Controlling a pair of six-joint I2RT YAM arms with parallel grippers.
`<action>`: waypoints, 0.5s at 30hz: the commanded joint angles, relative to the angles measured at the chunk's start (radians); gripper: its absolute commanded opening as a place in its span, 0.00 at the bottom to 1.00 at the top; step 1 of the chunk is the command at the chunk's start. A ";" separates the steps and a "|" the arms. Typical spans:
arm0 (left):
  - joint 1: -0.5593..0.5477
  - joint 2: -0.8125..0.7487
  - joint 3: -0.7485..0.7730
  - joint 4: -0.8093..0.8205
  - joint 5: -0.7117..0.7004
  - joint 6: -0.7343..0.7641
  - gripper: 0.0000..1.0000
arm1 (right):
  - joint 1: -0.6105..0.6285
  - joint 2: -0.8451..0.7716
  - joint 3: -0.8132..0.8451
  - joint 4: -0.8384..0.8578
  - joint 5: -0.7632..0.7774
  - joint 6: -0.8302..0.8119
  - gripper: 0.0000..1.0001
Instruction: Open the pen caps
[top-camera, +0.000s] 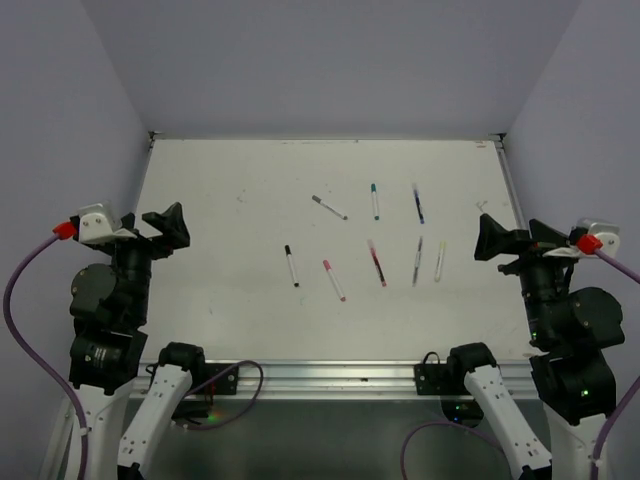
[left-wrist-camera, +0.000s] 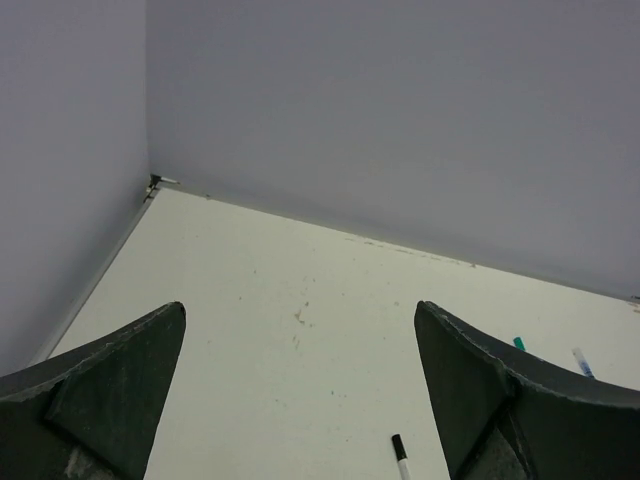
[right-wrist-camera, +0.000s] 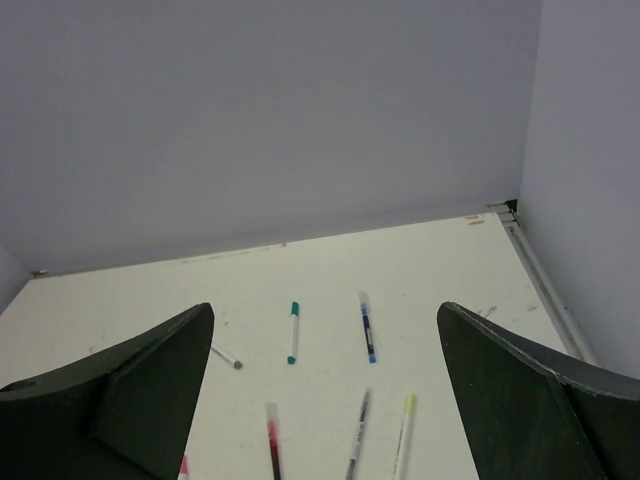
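Eight pens (top-camera: 377, 263) lie flat and scattered over the middle and right part of the white table (top-camera: 220, 200), none touching another. The pen caps (top-camera: 287, 249) look to be seated on the pens' ends, though they are too small to be sure. The left gripper (top-camera: 178, 230) hangs over the left edge of the table with its jaws spread wide and nothing between them, well apart from the pens, and the right gripper (top-camera: 482, 240) hangs over the right edge, equally wide and empty, near the rightmost pen.
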 joint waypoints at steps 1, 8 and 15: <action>-0.007 0.022 -0.008 0.000 0.016 -0.026 1.00 | 0.002 0.018 -0.015 0.029 -0.016 0.010 0.99; -0.007 0.058 -0.035 -0.006 0.041 -0.061 1.00 | 0.002 0.092 -0.029 -0.001 -0.035 0.079 0.99; -0.007 0.166 -0.094 -0.015 0.134 -0.127 1.00 | 0.002 0.297 -0.053 -0.053 -0.179 0.200 0.99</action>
